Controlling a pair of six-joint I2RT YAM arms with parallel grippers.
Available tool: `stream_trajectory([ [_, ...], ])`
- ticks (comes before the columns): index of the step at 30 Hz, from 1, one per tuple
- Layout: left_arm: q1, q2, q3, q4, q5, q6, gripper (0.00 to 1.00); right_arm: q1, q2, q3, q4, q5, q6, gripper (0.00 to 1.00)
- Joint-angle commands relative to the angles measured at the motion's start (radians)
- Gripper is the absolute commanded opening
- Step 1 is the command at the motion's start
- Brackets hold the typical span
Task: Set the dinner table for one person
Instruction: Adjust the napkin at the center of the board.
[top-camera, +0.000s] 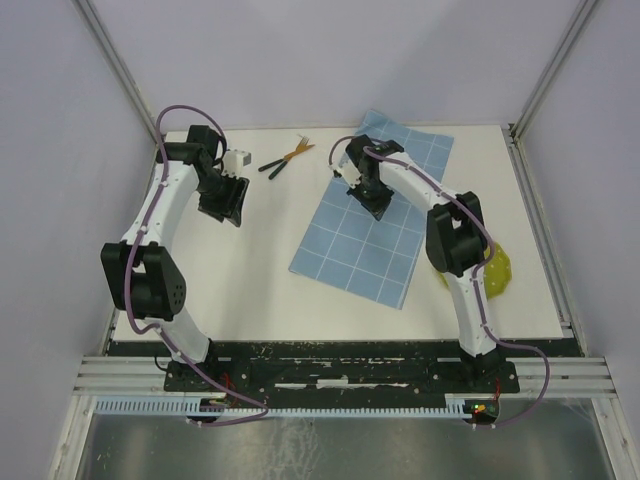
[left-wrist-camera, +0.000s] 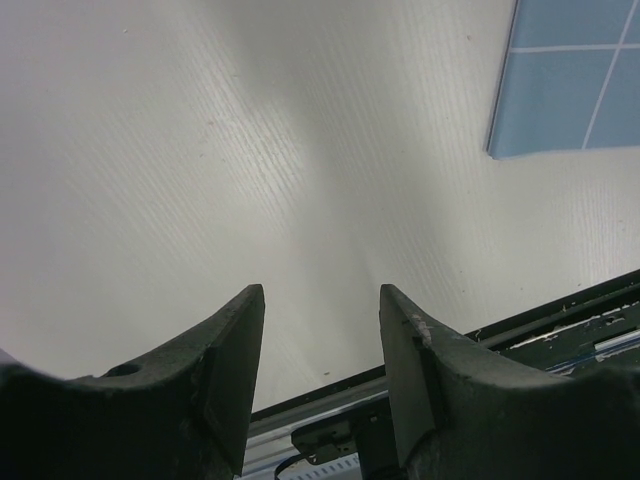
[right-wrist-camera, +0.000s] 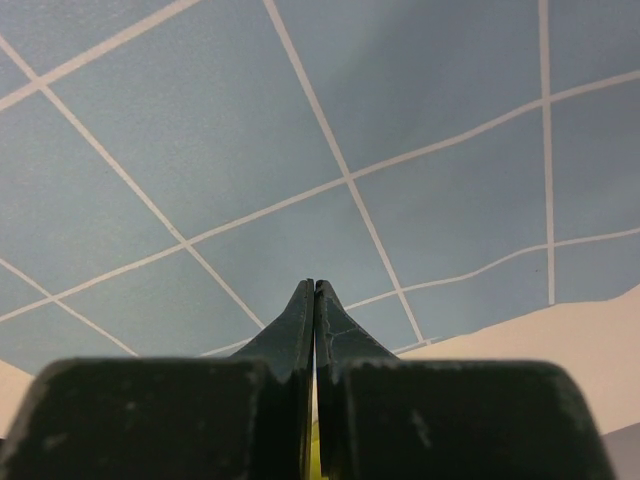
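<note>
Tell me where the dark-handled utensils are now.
Top view: the dark-handled utensils lie on the dinner table near its far edge, between the left gripper and the blue gridded cloth, touching neither.

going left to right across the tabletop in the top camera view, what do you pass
left end effector → two black-handled utensils → blue gridded cloth → yellow-green object

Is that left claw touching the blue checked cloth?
Apart. The left wrist view shows bare tabletop between the left gripper and the blue gridded cloth.
</note>
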Motion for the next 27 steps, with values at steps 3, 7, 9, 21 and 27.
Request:
stream_trajectory([
  [3,-0.004,-0.05,-0.008,0.015,0.007,0.018,0.57,-0.017,0.039,0.026,0.011,0.024,0.027,0.02],
  [7,-0.002,-0.034,0.007,0.014,0.013,0.028,0.57,-0.018,0.093,0.076,-0.024,0.001,0.036,0.02],
  [9,-0.003,-0.018,0.023,0.01,0.019,0.032,0.56,-0.017,0.104,0.079,-0.029,-0.003,0.038,0.02],
  [21,-0.002,-0.034,0.01,-0.004,0.041,0.073,0.55,-0.017,0.132,0.059,-0.081,-0.029,0.035,0.02],
  [27,-0.003,-0.076,-0.044,0.001,0.044,0.078,0.55,0.003,0.058,-0.091,-0.064,-0.034,0.007,0.02],
])
